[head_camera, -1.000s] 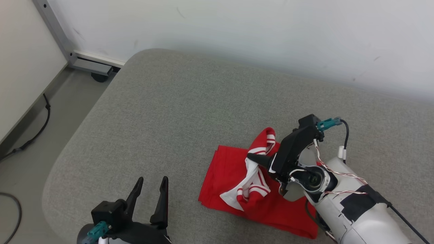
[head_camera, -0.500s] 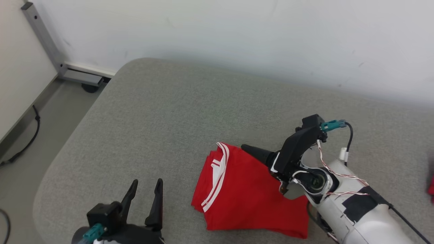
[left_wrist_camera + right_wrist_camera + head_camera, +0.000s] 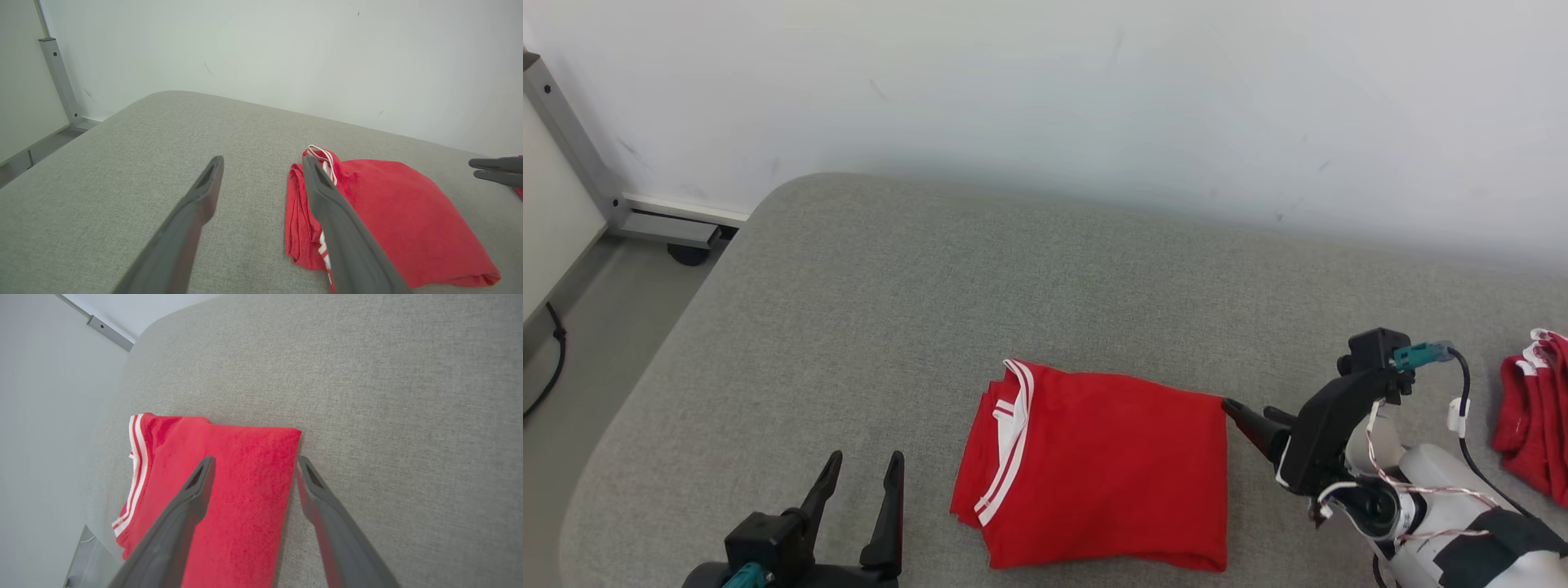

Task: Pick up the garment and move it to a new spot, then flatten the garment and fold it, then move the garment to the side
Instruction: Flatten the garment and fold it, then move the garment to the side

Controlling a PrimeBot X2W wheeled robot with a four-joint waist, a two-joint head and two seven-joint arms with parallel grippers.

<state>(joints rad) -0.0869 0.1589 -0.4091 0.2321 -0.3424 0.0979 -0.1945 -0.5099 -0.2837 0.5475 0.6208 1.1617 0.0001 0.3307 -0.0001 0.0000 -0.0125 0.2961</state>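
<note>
The garment (image 3: 1094, 465), red with white-striped trim along its left edge, lies folded into a flat rectangle on the grey padded surface (image 3: 931, 269). My right gripper (image 3: 1247, 408) stands open just off the garment's far right corner, holding nothing. In the right wrist view the right gripper (image 3: 255, 462) hovers over the garment (image 3: 241, 449), its fingers astride the cloth's right edge. My left gripper (image 3: 864, 467) is open and empty at the lower left, a short way left of the garment. In the left wrist view the left gripper (image 3: 262, 163) points past the garment (image 3: 388, 212), whose striped edge is partly hidden by one finger.
More red cloth with white trim (image 3: 1531, 408) lies at the far right edge. A white wall runs behind the surface. At the left, the floor holds a metal frame post (image 3: 564, 139) and a dark cable (image 3: 547, 359). The surface's rounded corner is at the left.
My right gripper opened and let go of the garment. The cloth now lies folded flat. The gripper drew back to its right corner. The head camera has also shifted.
</note>
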